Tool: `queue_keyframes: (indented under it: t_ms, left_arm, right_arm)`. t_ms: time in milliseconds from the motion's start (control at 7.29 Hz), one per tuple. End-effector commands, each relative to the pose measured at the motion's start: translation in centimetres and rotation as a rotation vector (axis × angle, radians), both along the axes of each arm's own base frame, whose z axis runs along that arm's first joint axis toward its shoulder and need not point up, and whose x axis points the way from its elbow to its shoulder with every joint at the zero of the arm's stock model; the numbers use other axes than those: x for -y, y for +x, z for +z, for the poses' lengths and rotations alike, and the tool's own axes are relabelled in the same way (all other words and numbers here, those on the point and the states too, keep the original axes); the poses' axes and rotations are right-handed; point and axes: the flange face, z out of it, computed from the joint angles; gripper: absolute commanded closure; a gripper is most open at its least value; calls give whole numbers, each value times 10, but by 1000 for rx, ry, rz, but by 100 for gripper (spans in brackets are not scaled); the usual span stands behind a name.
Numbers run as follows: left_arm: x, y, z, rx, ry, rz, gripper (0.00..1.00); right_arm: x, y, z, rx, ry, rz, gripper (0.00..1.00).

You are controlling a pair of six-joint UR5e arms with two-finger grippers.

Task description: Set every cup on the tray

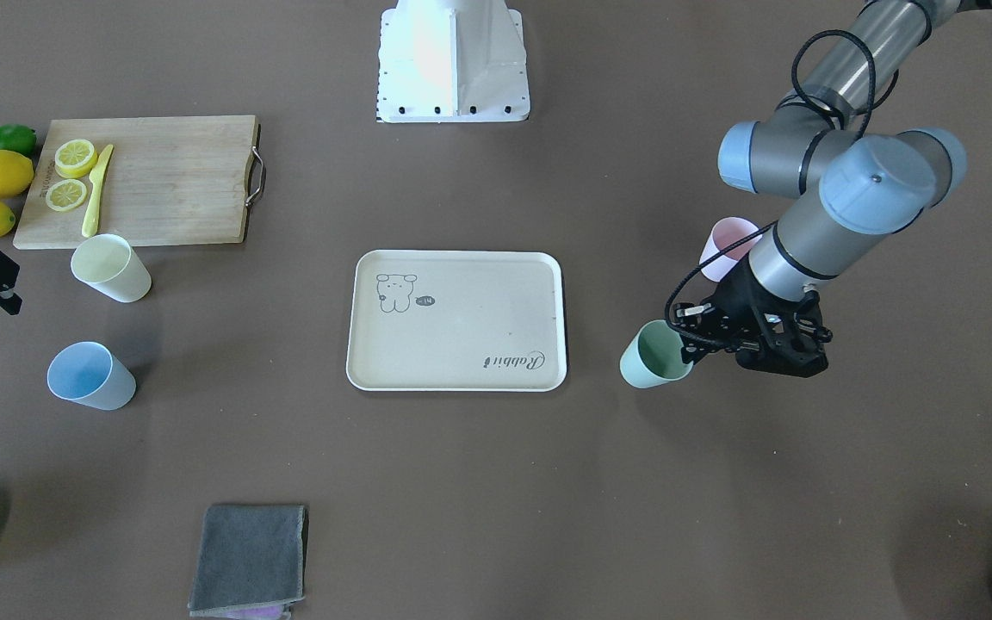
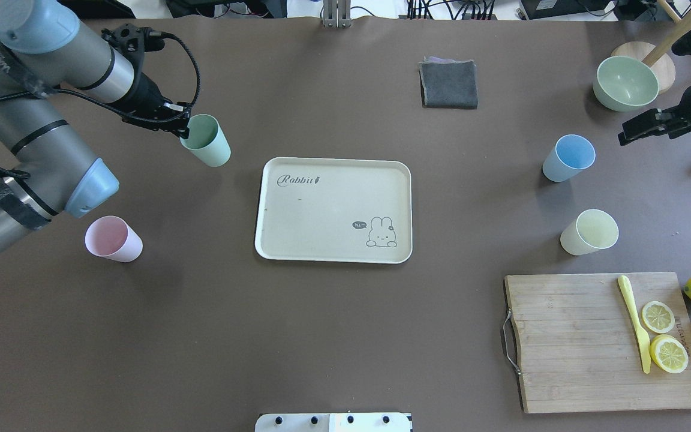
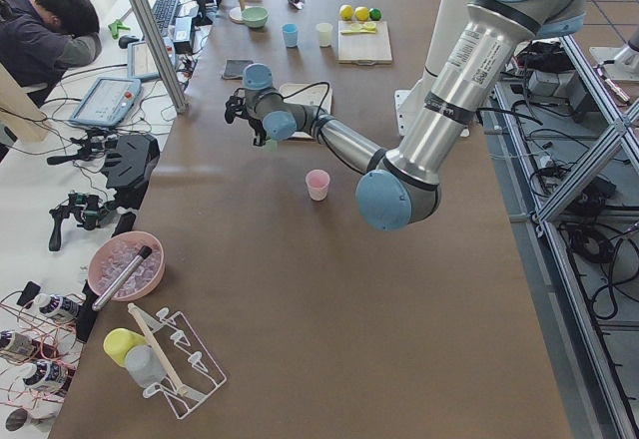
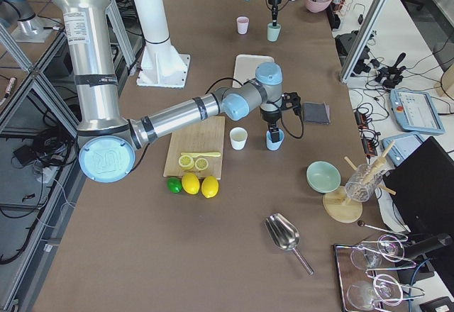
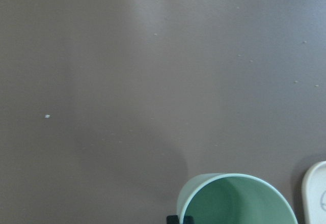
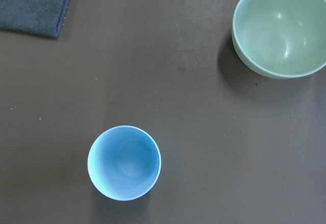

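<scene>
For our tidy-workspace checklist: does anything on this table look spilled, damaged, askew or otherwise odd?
Nothing stands out. No spill or damage shows; the tray lies flat, and the left gripper pinches the mint green cup by its rim.

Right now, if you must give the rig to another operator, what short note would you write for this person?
The left gripper is closed on the rim of the mint green cup, beside the tray; the cup is lifted off the table.
The right gripper is open and empty, over the blue cup.
The pink cup and the yellow cup stand on the table.
Done: no cup is on the tray.
Left: all four cups.
</scene>
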Motion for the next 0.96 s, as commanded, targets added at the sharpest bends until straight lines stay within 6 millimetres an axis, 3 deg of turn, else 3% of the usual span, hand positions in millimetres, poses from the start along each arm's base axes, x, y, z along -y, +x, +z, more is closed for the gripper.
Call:
queue_keyframes:
  t_ms: [0,411,823]
  left_arm:
    - [-22,64,-48,17,-19,-18,100]
    - [-45,109,-76,35,-31,-31,100]
    - [-45,113,-77,62,-19,-48,100]
  right_arm:
    - [-1,-5,-1,6,-21,13,0]
    - [-3,-12,-1,9,-36,15,0]
    - [-4,-13,0,9,-40,14,0]
